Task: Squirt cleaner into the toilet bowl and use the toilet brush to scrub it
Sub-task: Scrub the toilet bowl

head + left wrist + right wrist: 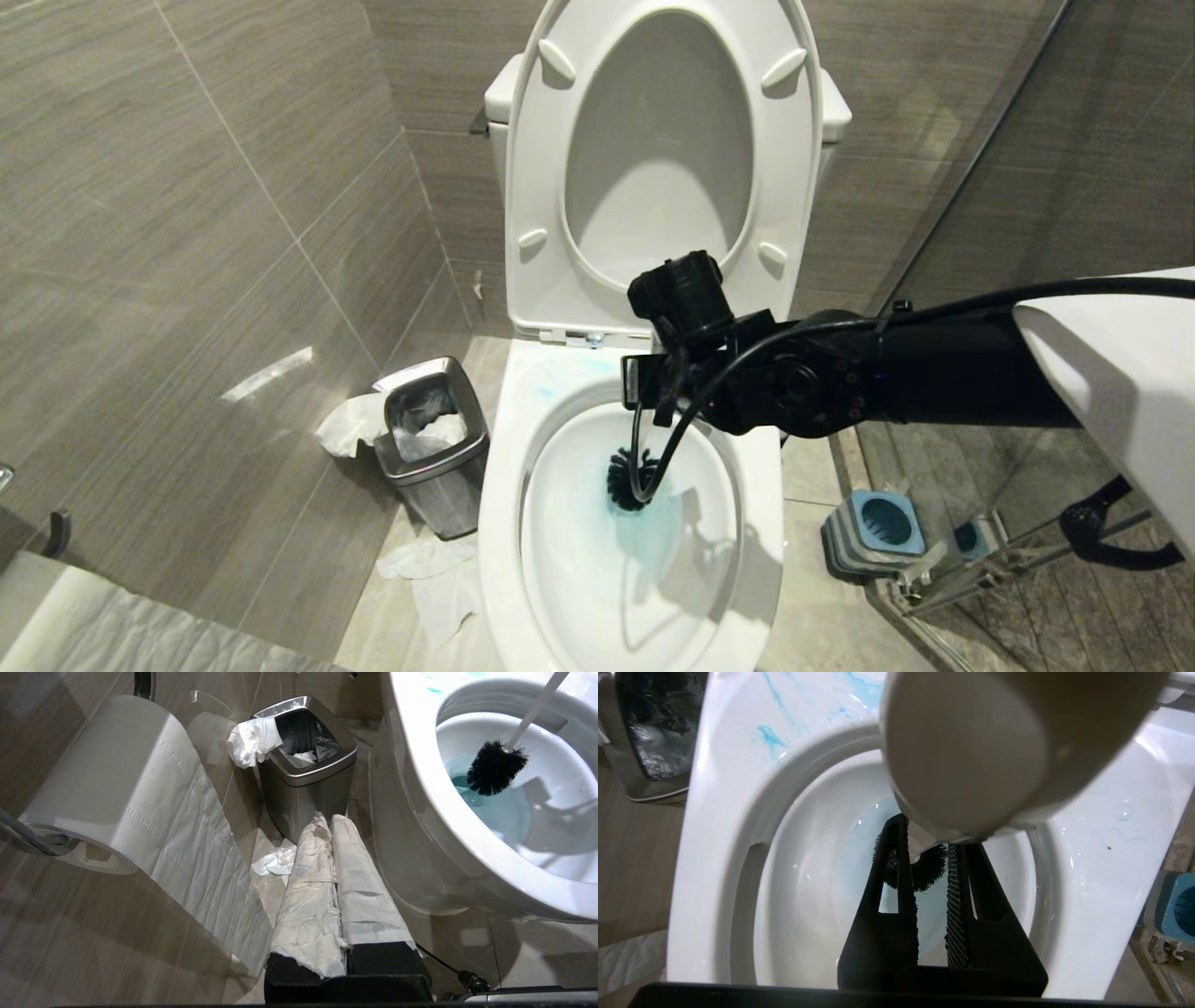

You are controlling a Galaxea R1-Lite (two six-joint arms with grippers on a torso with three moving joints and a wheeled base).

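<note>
Right gripper scrubbing the toilet bowl with the toilet brush

At centre frame in the head view, the right gripper [644, 387] is pinched on the handle of the toilet brush [627, 478], whose long axis runs steeply down from the fingers, the black bristle head resting in the cleaner [653, 537] pooled low in the toilet bowl [495, 523]. The left gripper [334, 877], pressed together and paper-wrapped, hangs idle beside the bowl near the waste bin [303, 772], so the right arm is nearer.

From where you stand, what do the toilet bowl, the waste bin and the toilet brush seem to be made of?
Toilet bowl: apparently glazed white porcelain, glossy with bright reflections.
Waste bin: looks like brushed steel, grey with a soft metallic sheen.
Toilet brush: stiff black bristles, probably synthetic, on a slim, smooth white handle that looks like plastic.
</note>
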